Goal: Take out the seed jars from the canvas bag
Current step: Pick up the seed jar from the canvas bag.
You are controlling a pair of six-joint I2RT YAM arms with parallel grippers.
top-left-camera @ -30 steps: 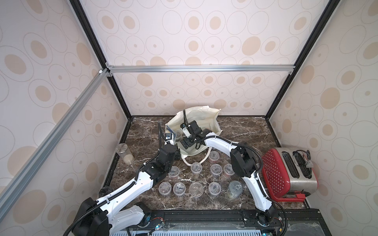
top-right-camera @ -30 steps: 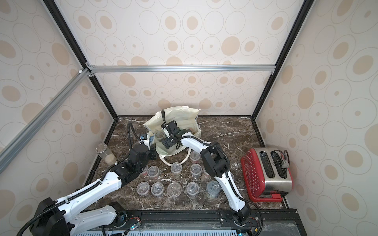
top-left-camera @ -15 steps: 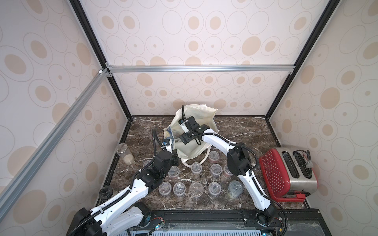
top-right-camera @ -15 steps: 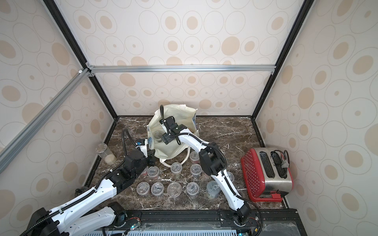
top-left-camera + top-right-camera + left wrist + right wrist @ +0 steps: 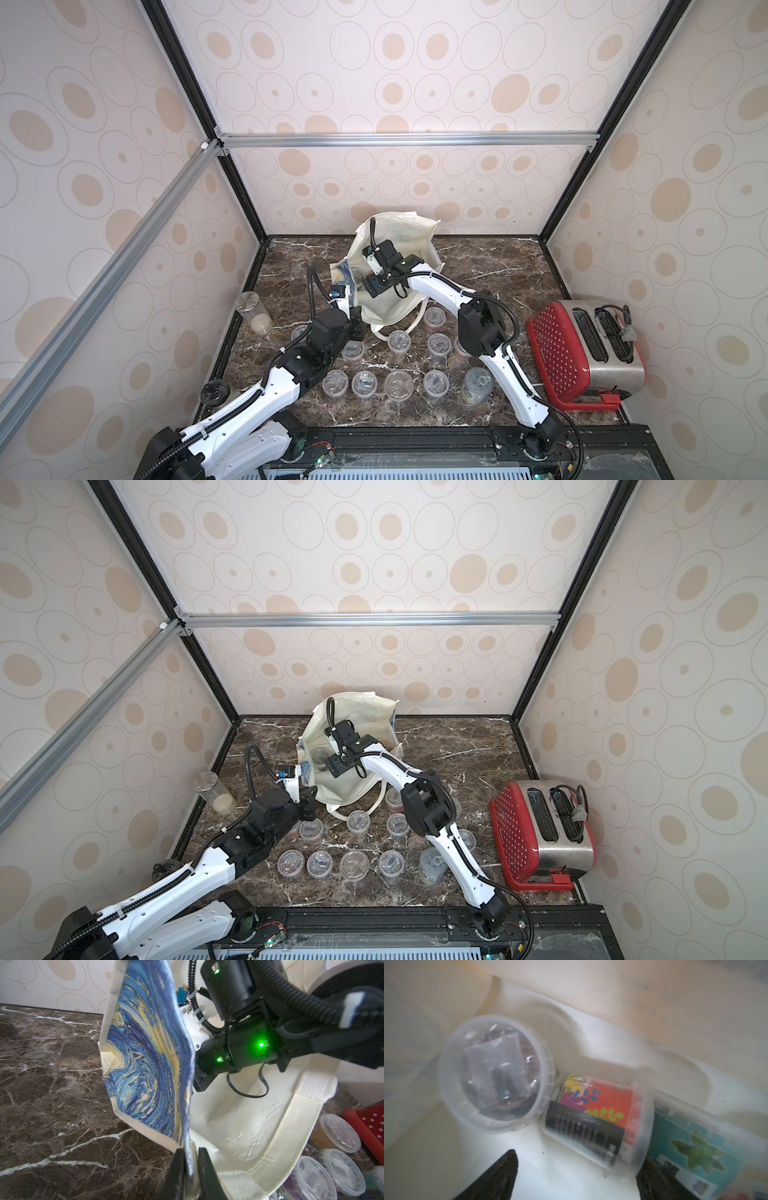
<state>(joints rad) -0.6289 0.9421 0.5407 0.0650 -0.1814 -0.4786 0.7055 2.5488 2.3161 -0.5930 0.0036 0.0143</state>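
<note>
Canvas bag (image 5: 395, 309) rim sat pinched tight in left gripper (image 5: 191, 1155); right gripper (image 5: 577, 1178) inside bag, jaws wide; three seed jars (image 5: 591, 1122) lay just ahead.

Little writing can be read. In the right wrist view, a seed jar (image 5: 593, 1118) with a red flowered label bears a black band of blurred print. The teal-labelled jar (image 5: 691, 1147) beside it shows dark characters.
</note>
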